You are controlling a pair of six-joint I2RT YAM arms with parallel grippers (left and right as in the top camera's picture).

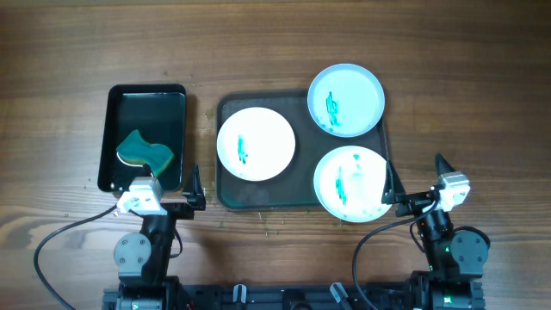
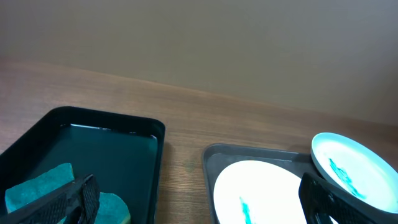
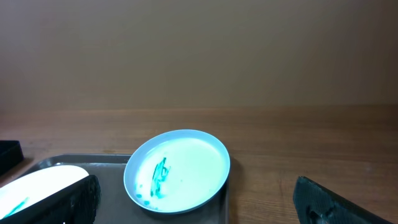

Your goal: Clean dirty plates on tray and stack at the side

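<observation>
Three plates with teal smears lie on the dark grey tray (image 1: 225, 196): a white plate (image 1: 256, 144) at its left, a pale-blue plate (image 1: 346, 100) at its back right, overhanging the rim, and a white plate (image 1: 350, 183) at its front right. My left gripper (image 1: 195, 188) is open and empty at the table's front, between the two trays. My right gripper (image 1: 417, 183) is open and empty just right of the front right plate. The left wrist view shows the left plate (image 2: 261, 190) and the pale-blue plate (image 2: 351, 174). The right wrist view shows the pale-blue plate (image 3: 177, 171).
A smaller glossy black tray (image 1: 116, 112) stands at the left, holding a teal sponge with a yellow underside (image 1: 145, 151); both show in the left wrist view, tray (image 2: 112, 155) and sponge (image 2: 37, 186). Bare wood table lies right of the grey tray.
</observation>
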